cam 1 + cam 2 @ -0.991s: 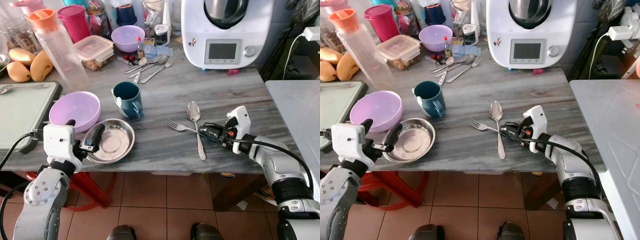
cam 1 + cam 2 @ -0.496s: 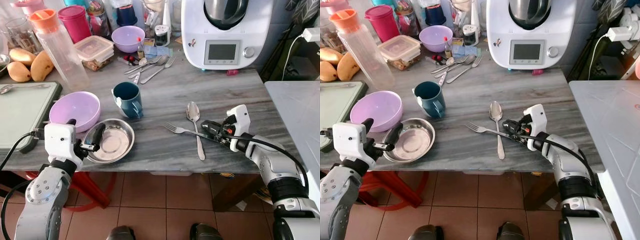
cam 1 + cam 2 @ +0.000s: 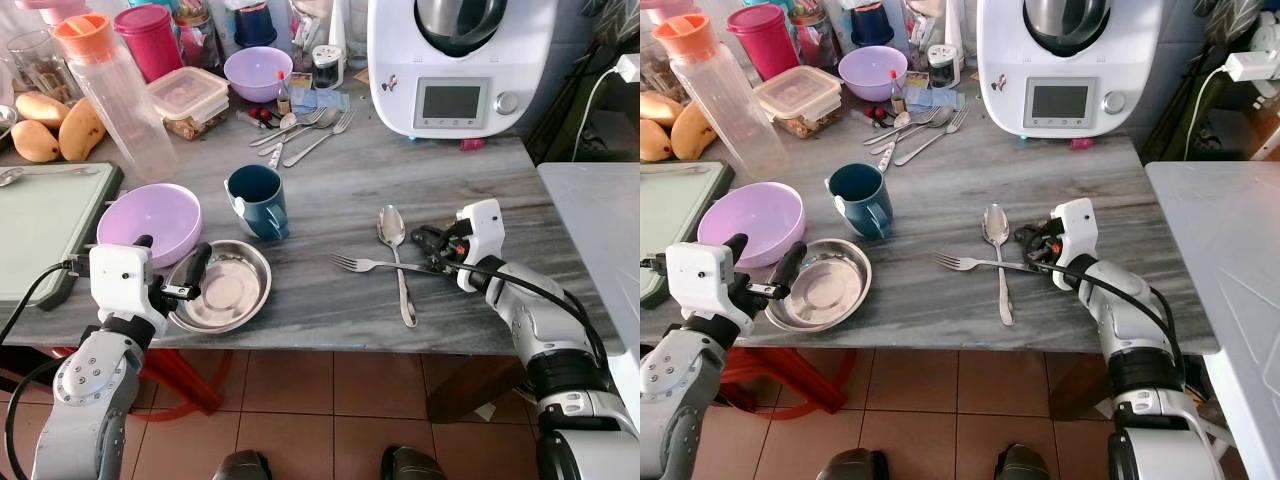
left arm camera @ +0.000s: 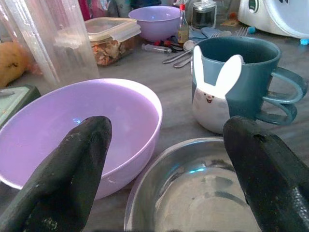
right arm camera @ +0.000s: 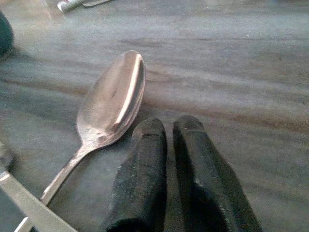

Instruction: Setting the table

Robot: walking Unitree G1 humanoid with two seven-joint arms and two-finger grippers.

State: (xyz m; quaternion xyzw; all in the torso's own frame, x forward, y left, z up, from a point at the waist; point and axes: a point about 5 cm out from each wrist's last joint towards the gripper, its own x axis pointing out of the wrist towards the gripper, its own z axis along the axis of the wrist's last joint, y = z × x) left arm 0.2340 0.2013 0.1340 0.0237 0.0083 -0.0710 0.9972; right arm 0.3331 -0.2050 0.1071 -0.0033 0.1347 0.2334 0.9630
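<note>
Fork point(image 3: 375, 265) lying crossed over spoon point(image 3: 396, 256) near worktop point(image 3: 330, 190) front edge, right gripper point(image 3: 424, 240) fingers pressed together, empty, beside spoon bowl, left gripper point(image 4: 164, 159) spread wide over steel bowl point(image 3: 222, 286) rim at front-left corner.

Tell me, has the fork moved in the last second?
Yes. The fork has swung its handle away from the table's near edge, now lying squarer across the fixed spoon.

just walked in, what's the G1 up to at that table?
Setting the table. The right claw sits shut beside the steel spoon, at the handle end of the silver fork lying across it on the grey marble-look table. The left claw is open around the rim of the round steel plate, next to the lilac plastic bowl and teal bunny mug.
</note>
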